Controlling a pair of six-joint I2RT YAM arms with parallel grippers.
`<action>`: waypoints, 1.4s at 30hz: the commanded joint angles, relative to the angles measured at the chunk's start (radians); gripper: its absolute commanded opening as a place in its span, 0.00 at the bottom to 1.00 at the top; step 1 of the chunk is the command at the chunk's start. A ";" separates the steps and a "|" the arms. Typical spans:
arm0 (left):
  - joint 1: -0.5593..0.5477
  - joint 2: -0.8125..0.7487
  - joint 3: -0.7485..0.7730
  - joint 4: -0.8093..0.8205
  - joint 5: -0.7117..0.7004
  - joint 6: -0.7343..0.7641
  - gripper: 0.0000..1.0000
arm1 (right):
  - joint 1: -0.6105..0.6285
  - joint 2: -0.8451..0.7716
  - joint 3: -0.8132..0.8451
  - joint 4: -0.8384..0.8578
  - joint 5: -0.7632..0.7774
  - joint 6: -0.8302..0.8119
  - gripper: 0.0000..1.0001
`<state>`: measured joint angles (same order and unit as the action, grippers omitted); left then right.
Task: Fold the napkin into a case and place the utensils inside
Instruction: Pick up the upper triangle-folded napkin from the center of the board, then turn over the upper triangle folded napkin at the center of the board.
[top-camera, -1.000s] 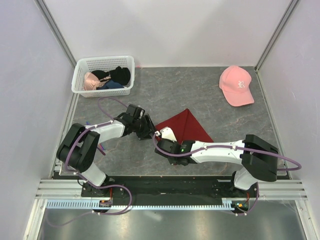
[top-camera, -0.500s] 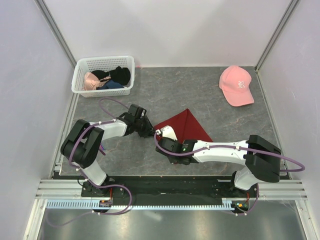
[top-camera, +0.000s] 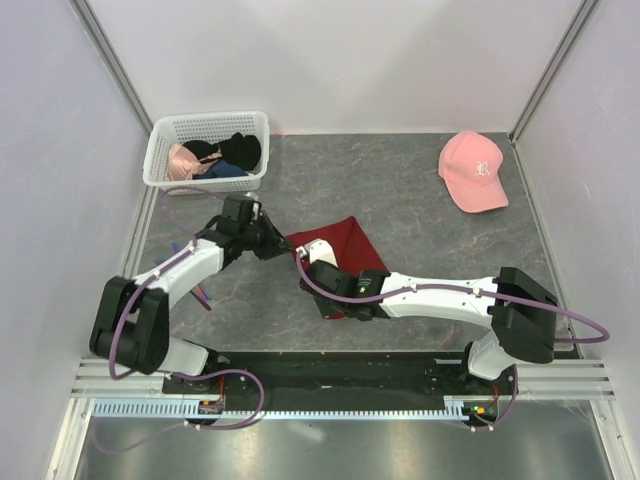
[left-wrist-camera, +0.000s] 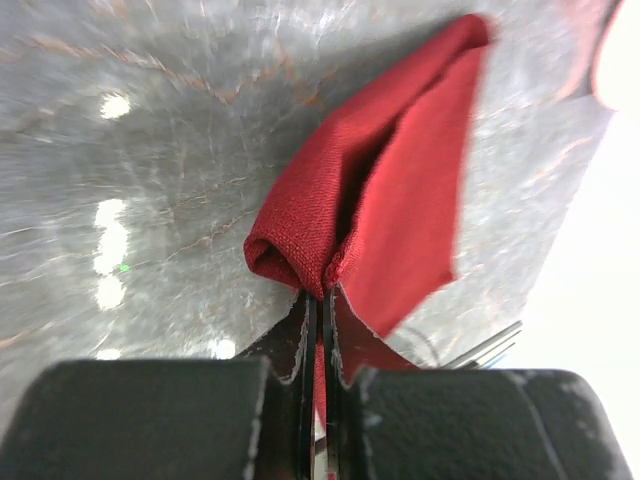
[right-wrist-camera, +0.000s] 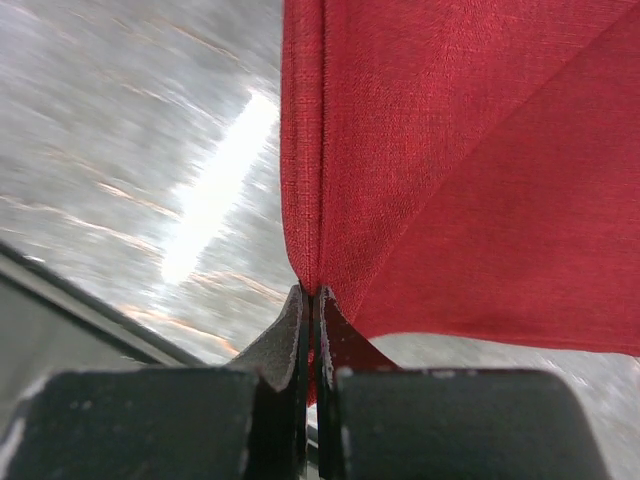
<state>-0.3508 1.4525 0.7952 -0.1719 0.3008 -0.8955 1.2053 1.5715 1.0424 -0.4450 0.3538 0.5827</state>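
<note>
The dark red napkin (top-camera: 335, 243) lies partly folded at the middle of the table, and a bit of it shows under the right arm. My left gripper (top-camera: 283, 240) is at its left corner, shut on a bunched fold of the napkin (left-wrist-camera: 400, 200), which stretches away from the left gripper (left-wrist-camera: 320, 295). My right gripper (top-camera: 312, 262) sits just beside it, shut on the napkin's edge. The napkin (right-wrist-camera: 420, 150) spreads taut and creased in front of the right gripper (right-wrist-camera: 312, 292). The utensils lie at the left of the table, beside the left arm. Thin grey rods (left-wrist-camera: 490, 345) show past the cloth, and I cannot tell what they are.
A white basket (top-camera: 208, 117) holding black and pink garments stands at the back left. A pink cap (top-camera: 472, 170) lies at the back right. Pale walls enclose the grey table (top-camera: 420, 230) on three sides.
The left gripper went from open to shut on the napkin's corner and drew it up and to the left. The right gripper shifted left with the cloth, which now looks narrower.
</note>
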 joint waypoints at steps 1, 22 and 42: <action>0.076 -0.133 0.059 -0.046 0.007 0.089 0.02 | 0.019 0.039 0.071 0.003 -0.090 -0.021 0.00; 0.546 -0.462 0.570 -0.632 -0.080 0.348 0.02 | 0.163 0.394 0.690 0.280 -0.709 0.012 0.00; -0.198 0.278 0.510 -0.103 -0.371 0.184 0.02 | -0.300 0.194 -0.612 1.485 -1.070 0.417 0.00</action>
<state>-0.5076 1.6688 1.1728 -0.5816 0.0273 -0.6693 0.9108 1.8164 0.5491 0.8875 -0.5125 0.9623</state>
